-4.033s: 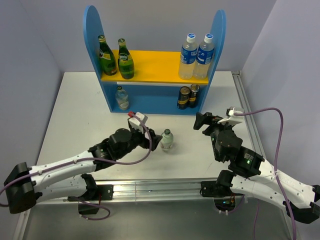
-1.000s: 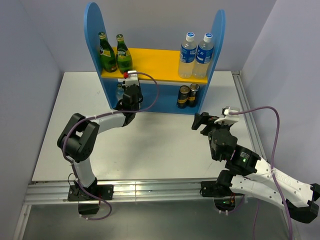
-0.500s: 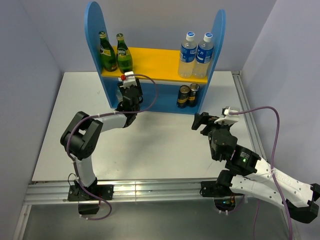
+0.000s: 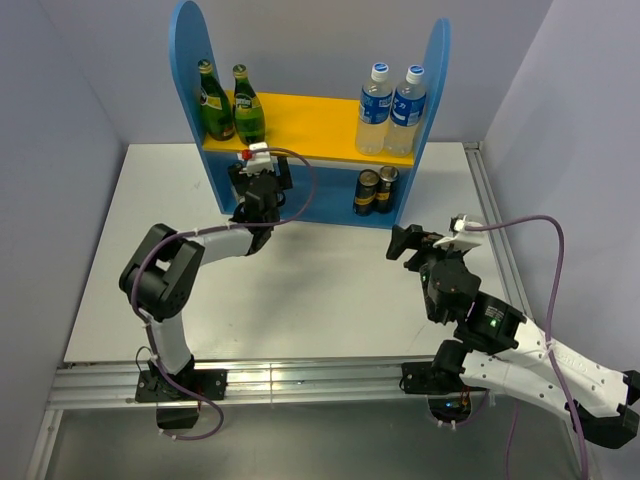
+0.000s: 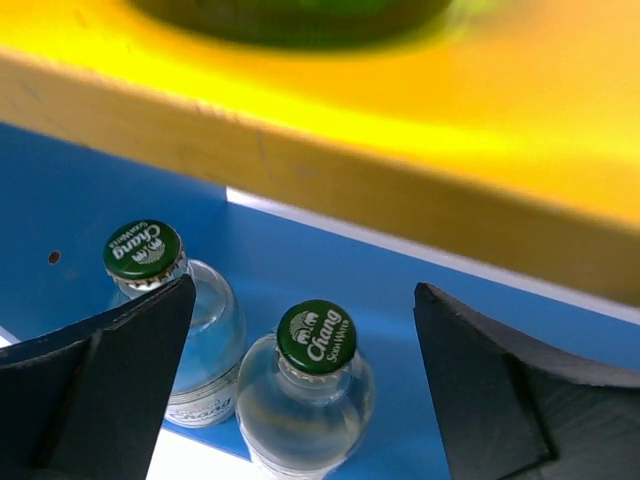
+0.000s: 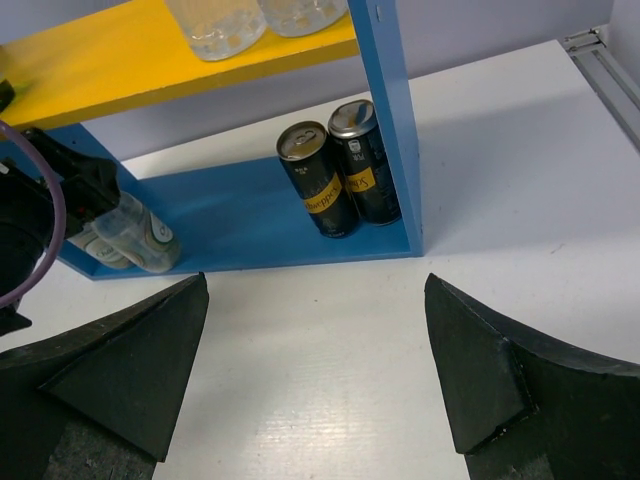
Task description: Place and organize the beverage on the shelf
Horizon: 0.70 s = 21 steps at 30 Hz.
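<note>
Release step, apparently: left claw [image 5: 303,290] spread either side of clear bottle [image 5: 300,410] on shelf [image 5: 330,190] base; right claw [image 6: 316,283] spread, empty. Next: withdraw straight without tipping it.

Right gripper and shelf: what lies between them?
Nothing but bare white table separates the right gripper from the shelf, seen in the right wrist view.
</note>
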Motion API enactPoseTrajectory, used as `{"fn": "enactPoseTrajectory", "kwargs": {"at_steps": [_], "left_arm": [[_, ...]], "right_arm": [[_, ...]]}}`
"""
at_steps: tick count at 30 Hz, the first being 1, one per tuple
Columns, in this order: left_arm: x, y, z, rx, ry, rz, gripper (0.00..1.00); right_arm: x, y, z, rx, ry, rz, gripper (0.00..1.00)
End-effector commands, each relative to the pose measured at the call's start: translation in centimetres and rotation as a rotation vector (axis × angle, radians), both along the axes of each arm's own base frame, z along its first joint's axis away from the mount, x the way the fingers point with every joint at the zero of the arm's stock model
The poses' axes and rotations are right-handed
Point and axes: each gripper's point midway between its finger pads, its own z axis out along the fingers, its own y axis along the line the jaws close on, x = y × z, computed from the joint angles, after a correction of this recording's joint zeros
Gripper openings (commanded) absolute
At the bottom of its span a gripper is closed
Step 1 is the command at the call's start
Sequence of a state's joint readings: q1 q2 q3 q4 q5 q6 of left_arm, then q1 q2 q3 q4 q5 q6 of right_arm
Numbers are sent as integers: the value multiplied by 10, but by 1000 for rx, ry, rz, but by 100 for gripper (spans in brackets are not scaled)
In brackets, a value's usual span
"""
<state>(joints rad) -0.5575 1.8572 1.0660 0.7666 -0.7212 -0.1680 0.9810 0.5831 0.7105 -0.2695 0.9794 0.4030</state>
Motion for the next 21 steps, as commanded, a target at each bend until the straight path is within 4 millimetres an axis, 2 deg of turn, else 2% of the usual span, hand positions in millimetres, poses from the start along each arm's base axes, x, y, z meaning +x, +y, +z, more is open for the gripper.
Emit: {"fn": "enactPoseTrajectory", "kwargs": {"at_steps": [1, 8, 12, 13, 15, 16, 18, 19, 20, 21], "left_arm": [[-8, -2, 52, -50, -103, -17, 98], [-27, -7, 64, -58, -89, -55, 99], [-46, -2, 60, -54, -27, -33, 99], [-52, -6, 57, -68, -2, -47, 99], [-72, -1, 54, -54, 69, -56, 97], [-87, -1, 69, -90, 56, -68, 96], [-116, 11, 56, -35, 114, -39, 95], [-138, 7, 77, -69, 83, -67, 96], [-154, 10, 69, -32, 122, -81, 95], [-166, 15, 77, -33, 118, -75, 95]], "right_arm": [[0, -5, 2, 29, -12, -26, 95], [-2, -8, 1, 39, -9, -30, 95], [-3, -7, -2, 42, 6, -30, 94], [-3, -4, -2, 56, 10, -16, 94], [-4, 3, 0, 77, 10, 22, 94], [-5, 14, 0, 70, 15, 87, 94], [-7, 25, 7, 84, 13, 146, 94], [-8, 30, 11, 86, 15, 180, 94], [-10, 39, 14, 87, 22, 230, 94], [-13, 42, 28, 89, 16, 259, 94]]}}
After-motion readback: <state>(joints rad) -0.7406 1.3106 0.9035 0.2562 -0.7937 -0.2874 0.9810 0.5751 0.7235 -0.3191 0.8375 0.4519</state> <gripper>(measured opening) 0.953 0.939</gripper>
